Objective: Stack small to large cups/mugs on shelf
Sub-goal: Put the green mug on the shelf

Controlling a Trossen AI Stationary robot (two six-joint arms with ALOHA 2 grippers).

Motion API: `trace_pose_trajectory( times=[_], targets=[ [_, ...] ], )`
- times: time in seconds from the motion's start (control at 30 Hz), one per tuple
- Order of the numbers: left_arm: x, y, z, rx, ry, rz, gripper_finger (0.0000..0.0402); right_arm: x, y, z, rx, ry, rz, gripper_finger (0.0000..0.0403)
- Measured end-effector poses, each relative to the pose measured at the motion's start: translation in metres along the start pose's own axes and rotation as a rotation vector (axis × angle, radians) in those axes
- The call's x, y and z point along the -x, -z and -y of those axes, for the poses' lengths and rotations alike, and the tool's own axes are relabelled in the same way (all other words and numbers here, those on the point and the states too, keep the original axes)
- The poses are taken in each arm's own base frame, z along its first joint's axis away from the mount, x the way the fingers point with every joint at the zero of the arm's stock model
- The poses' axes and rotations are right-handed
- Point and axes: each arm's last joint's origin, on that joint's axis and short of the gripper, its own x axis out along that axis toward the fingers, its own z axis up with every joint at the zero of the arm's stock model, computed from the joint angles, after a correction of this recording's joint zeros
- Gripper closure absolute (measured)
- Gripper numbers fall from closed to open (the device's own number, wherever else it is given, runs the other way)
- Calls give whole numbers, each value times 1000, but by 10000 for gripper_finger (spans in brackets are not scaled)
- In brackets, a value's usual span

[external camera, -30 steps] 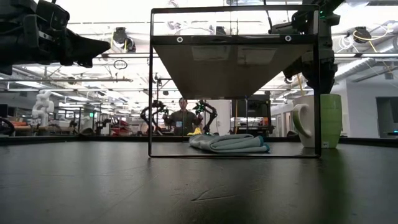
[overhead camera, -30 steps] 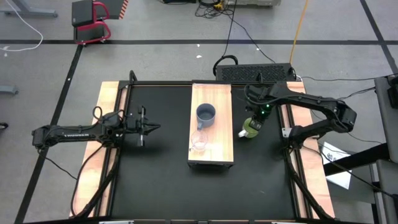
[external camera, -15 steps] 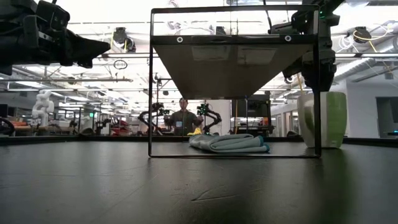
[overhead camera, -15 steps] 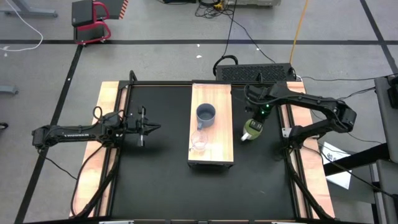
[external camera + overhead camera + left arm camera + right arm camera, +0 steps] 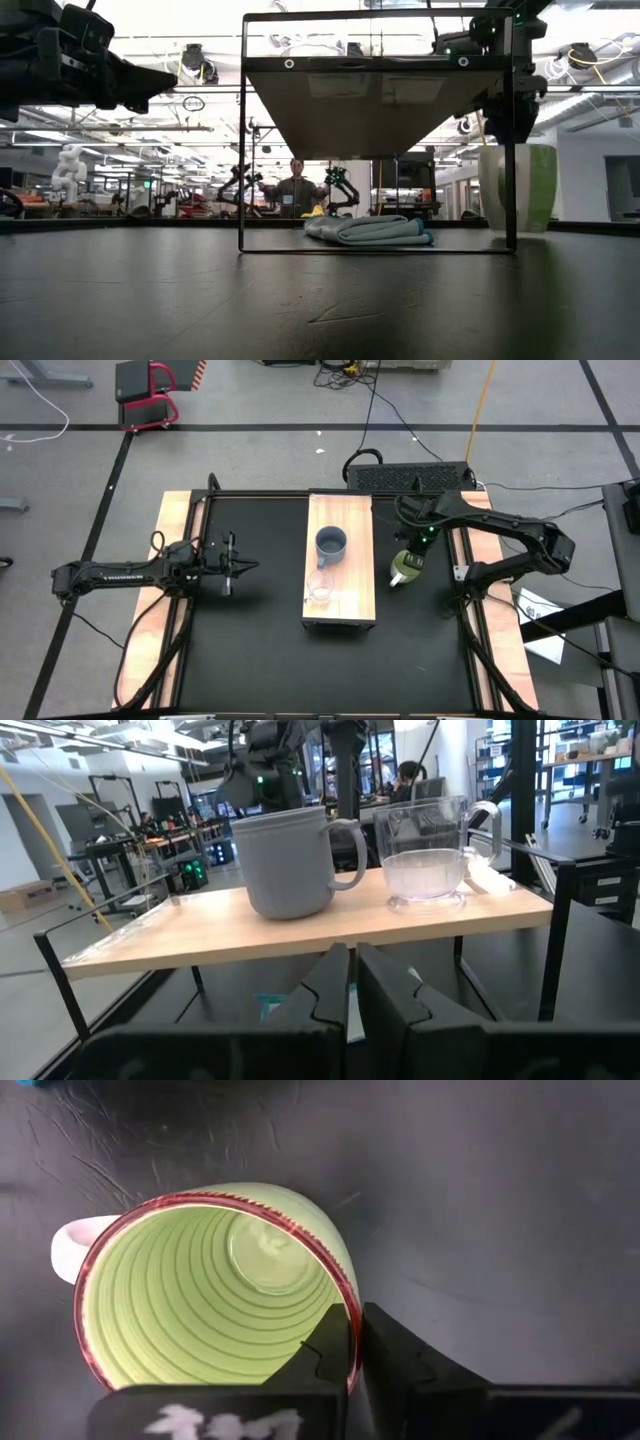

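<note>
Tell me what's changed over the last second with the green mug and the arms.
The right claw, shut on the green mug's rim, has turned the mug: its pale handle, plain in the low view a second ago, now faces away, and the mug sits slightly farther from the shelf. The blue mug, glass cup and left claw haven't moved.

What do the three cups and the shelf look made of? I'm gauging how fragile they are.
Small cup: clear glass or plastic; the room shows through it.
Blue-grey mug: opaque, matte, likely ceramic.
Green mug: glossy glaze with ridged inside, probably ceramic, right gripper pinching its rim.
Shelf: pale wood top, grain visible.
</note>
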Motion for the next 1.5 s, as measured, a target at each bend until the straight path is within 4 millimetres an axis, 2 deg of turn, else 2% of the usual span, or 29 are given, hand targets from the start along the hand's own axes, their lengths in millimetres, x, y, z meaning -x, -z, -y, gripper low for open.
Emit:
trace_pose_trajectory(
  times=[0.27, 0.6, 0.83, 1.07, 1.2, 1.5],
  targets=[
    [0, 0, 0, -3, 0, -1, 376, 40, 1, -5, 31, 24, 202, 400],
    [0, 0, 0, 4, 0, 0, 376, 85, 33, -16, 58, 18, 523, 400],
    [0, 0, 0, 4, 0, 0, 376, 78, 55, -29, 68, -20, 600, 400],
    [0, -1, 0, 7, -1, 8, 376, 62, 77, -31, 51, -42, 712, 400],
    [0, -1, 0, 22, -2, 11, 376, 56, 82, -30, 43, -37, 704, 400],
    [0, -1, 0, 41, -1, 10, 376, 61, 87, -27, 55, 85, 751, 400]
  ],
)
